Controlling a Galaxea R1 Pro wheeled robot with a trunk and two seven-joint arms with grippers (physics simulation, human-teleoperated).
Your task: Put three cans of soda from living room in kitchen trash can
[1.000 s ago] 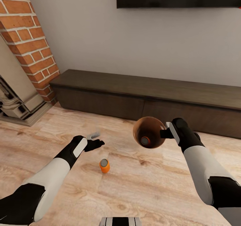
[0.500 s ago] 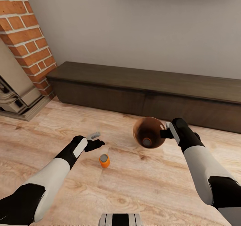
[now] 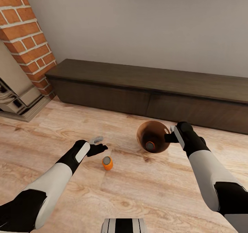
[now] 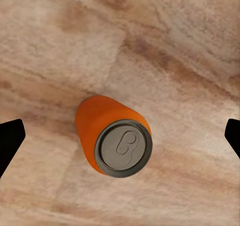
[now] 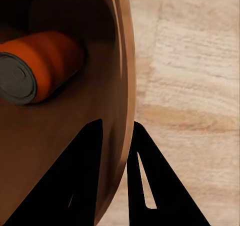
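Orange can upright on pale wood floor, left tool wide, right tool gripping bucket rim

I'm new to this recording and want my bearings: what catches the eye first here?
An orange soda can stands upright on the pale wood floor, just ahead of the open left pincer. The right pincer grips the rim of the copper-brown trash can, held off the floor, with another orange can lying inside.

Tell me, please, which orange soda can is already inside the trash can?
The orange can lying on its side in the copper bucket; the other can stands upright on the floor.
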